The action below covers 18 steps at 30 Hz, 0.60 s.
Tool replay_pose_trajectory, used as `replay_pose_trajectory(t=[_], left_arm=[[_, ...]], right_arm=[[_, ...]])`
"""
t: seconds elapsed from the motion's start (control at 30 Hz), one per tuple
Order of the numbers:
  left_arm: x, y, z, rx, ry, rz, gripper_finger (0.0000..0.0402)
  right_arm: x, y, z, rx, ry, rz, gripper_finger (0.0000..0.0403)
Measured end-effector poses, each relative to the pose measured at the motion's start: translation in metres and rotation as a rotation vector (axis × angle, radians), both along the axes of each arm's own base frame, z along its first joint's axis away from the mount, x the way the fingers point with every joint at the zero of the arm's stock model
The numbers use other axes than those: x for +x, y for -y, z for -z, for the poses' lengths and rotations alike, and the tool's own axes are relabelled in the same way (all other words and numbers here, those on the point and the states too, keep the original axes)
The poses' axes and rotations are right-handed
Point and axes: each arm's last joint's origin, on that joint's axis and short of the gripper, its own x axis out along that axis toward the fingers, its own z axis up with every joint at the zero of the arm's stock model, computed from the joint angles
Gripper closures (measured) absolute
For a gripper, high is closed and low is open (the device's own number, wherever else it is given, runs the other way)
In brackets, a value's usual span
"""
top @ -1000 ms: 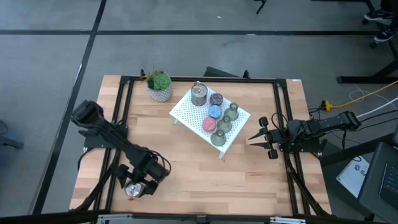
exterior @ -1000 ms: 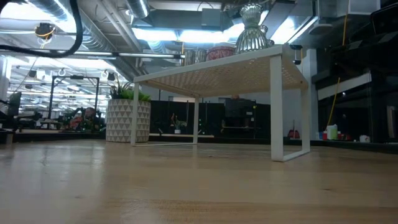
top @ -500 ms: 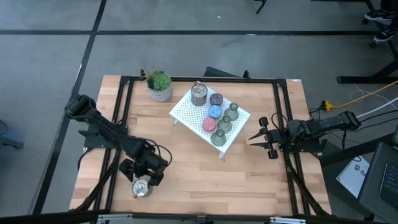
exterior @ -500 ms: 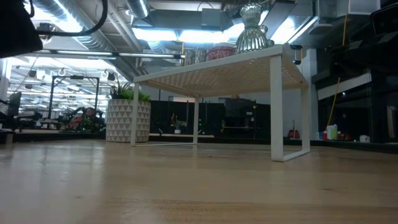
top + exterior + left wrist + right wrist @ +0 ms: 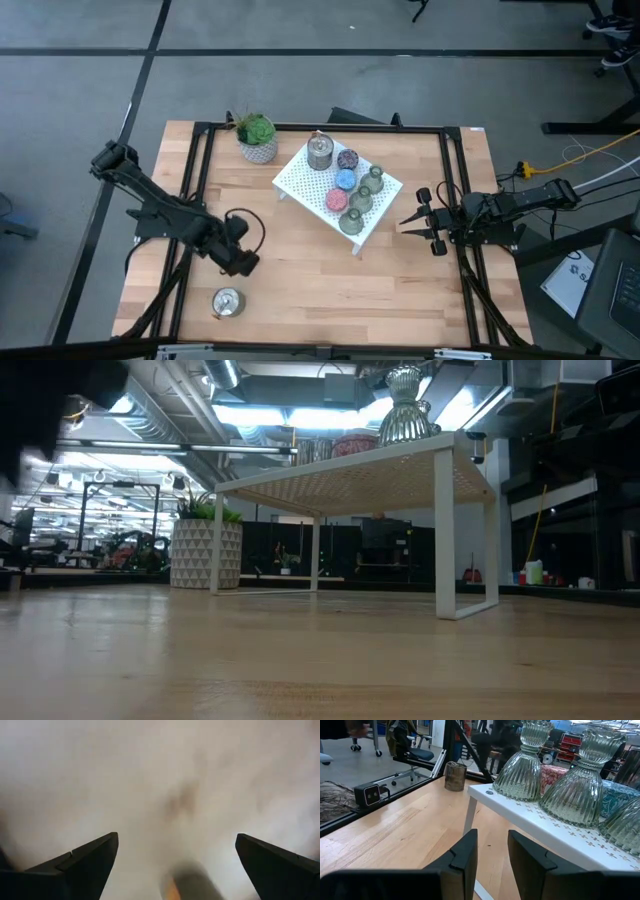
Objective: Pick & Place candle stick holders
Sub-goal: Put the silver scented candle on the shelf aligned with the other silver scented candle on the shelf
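While the left gripper (image 5: 243,262) hangs over bare wood in the near-left part of the table, its fingers (image 5: 82,862) stand wide apart with nothing between them. One silver holder (image 5: 227,302) stands alone on the table just nearer than that gripper, close to the near-left edge and clear of the arm. I judge this to be the one piece already set down.

Seven holders remain on the white perforated stand (image 5: 296,177) at the table's middle. The second silver one (image 5: 320,151) sits at the far-left corner, with the purple one (image 5: 347,159) just right of it. The blue one (image 5: 346,180) and the pink one (image 5: 336,200) follow toward the near side. Three olive-green ones (image 5: 361,199) line the right edge. The task therefore looks barely begun, though where the pieces are meant to end up cannot be read from the scene.

The right gripper (image 5: 420,223) waits at the right side of the table, level with the stand's near-right corner, fingers (image 5: 462,856) only narrowly apart and holding nothing. Two ribbed green holders (image 5: 522,764) stand directly ahead of it on the stand's edge.

A potted plant (image 5: 257,137) stands at the far-left of the stand, just beside it. It would crowd any reach from the left arm toward the silver piece. The holders stand close together, some touching, so lifting one risks nudging its neighbour. The wood between the stand and the placed piece shows nothing in the way.
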Motion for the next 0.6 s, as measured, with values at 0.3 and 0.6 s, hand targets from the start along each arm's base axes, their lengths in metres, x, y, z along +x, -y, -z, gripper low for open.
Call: replay_pose_trajectory(t=[0.3, 0.6], left_arm=[[0.005, 0.006, -0.006, 0.84, 0.25, 0.572, 0.0001], [-0.013, 0.044, -0.006, 0.711, 0.298, 1.046, 0.0001]], right_arm=[[0.0, 0.0, 0.0, 0.0, 0.0, 0.0, 0.0291], [0.0, 0.0, 0.0, 0.0, 0.0, 0.0, 0.0291]])
